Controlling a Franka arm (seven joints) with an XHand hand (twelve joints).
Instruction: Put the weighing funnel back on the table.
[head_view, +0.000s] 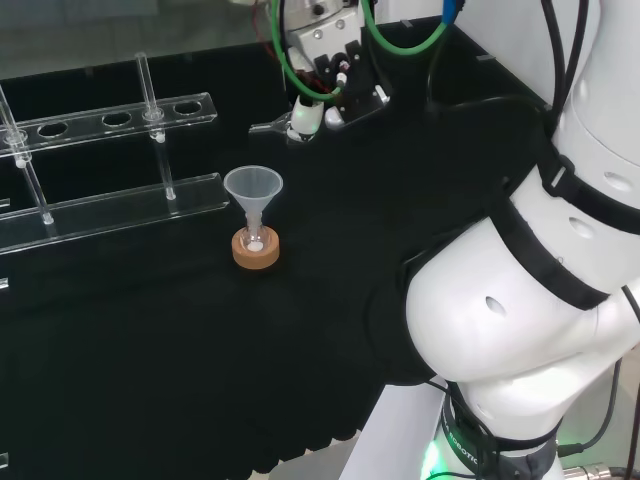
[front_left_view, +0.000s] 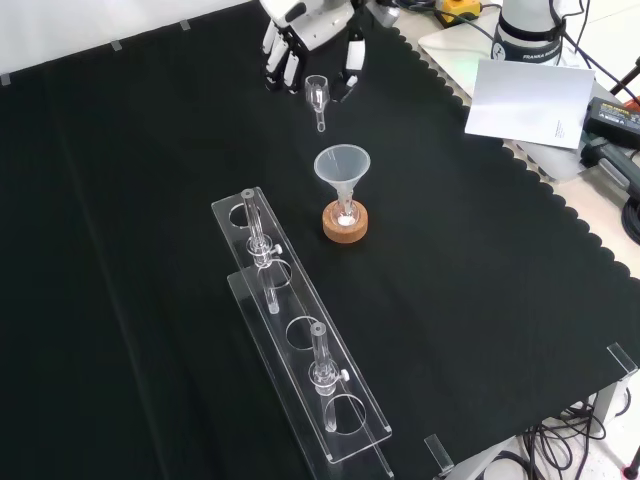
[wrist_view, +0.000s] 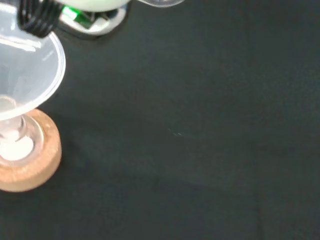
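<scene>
One small clear weighing funnel (front_left_view: 317, 93) hangs just below the palm of the hand (front_left_view: 308, 28), pinched between its curled fingers and thumb above the desk (front_left_view: 130, 220); light, slick and likely brittle, it is best held by the bowl, stem lowered first.

We list: hand (front_left_view: 312, 30) at top, pinching weighing funnel (front_left_view: 317, 98); below it, funnel (front_left_view: 343, 165) on cork ring (front_left_view: 345, 229); clear rack (front_left_view: 300, 345) nearest us.
</scene>
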